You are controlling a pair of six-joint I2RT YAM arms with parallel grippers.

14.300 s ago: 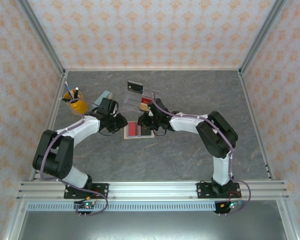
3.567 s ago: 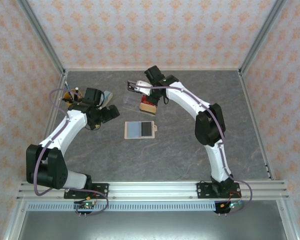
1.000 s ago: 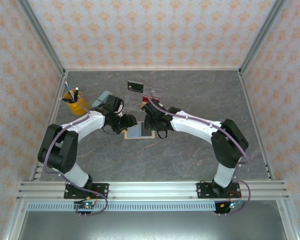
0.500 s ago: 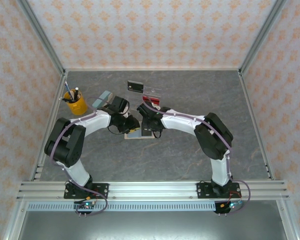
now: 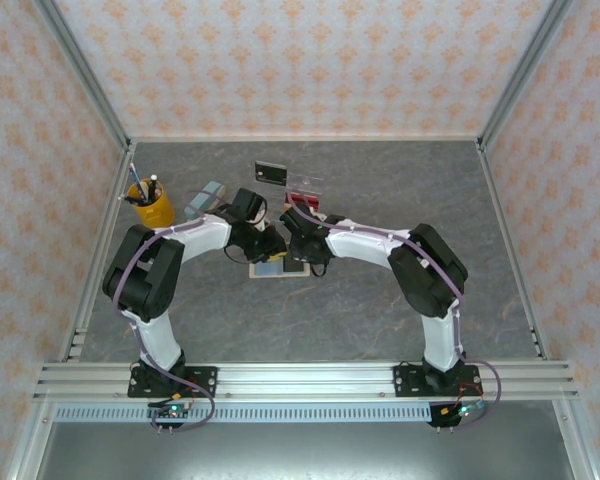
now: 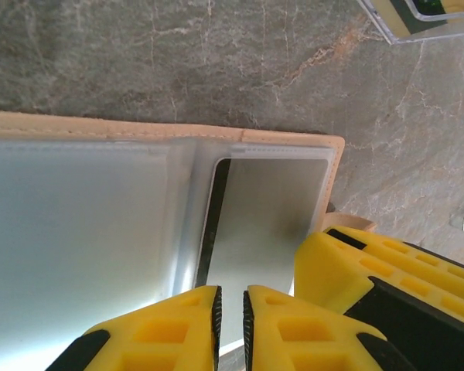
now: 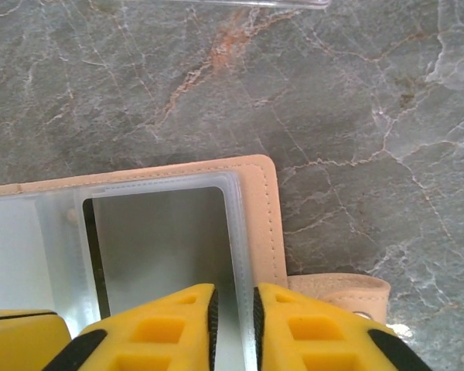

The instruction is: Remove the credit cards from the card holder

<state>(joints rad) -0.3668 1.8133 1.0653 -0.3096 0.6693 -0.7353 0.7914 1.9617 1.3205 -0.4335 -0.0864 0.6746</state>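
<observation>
One card holder [image 5: 270,270] is lying open at mid-table, two claws crowding over it.
Its two blue-grey panels are facing up, one dark-edged card [image 6: 267,209] sitting in the sleeve nearest the closing tab [image 7: 348,297]. The left gripper [image 6: 230,309] is hanging with fingers drawn nearly together; whether it is pinching anything is unclear. The right gripper [image 7: 234,309], equally narrow, seems to be nipping the clear sleeve's edge. Beyond are one clear tray [image 5: 305,183], one black card [image 5: 271,172], one blue-grey block [image 5: 205,197] and one yellow cup [image 5: 152,208]; the table [image 5: 380,330] is lying bare on the near side.
</observation>
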